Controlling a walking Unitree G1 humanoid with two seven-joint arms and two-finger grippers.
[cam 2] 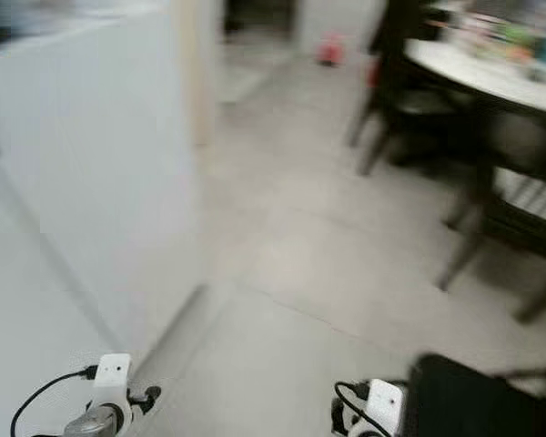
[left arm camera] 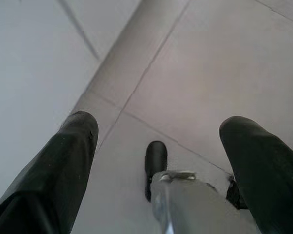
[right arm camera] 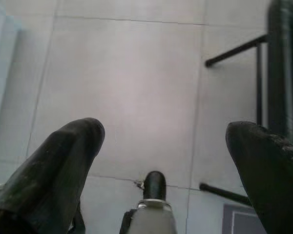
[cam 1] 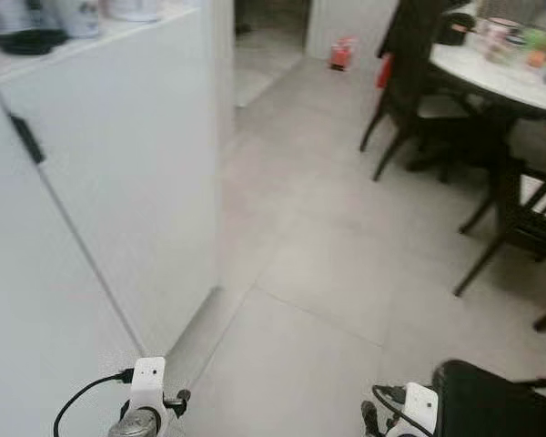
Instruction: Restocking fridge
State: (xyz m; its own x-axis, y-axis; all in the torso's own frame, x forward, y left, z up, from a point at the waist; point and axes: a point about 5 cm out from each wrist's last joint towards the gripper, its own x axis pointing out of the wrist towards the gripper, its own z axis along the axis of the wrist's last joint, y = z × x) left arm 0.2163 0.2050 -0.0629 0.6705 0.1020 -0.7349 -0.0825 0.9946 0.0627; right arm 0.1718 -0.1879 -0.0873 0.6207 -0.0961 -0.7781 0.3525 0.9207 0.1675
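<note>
Both your grippers hang low with fingers spread wide and empty: left gripper [left arm camera: 158,131] beside the white cabinet [cam 1: 118,173], right gripper [right arm camera: 163,131] over the grey tiled floor [cam 1: 318,273]. Ahead to your right stands a dining table [cam 1: 491,73] with dark chairs [cam 1: 409,82].

We note the right eye view is motion-blurred. Items on the worktop [cam 1: 491,73] are too blurred to identify. Cabinet [cam 1: 100,182] cut off at left edge.

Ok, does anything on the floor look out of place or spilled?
No spill shows on the tiled floor. One small red object sits alone on the floor far ahead near the wall, too blurred to identify. The dark chairs stand upright by the table.
</note>
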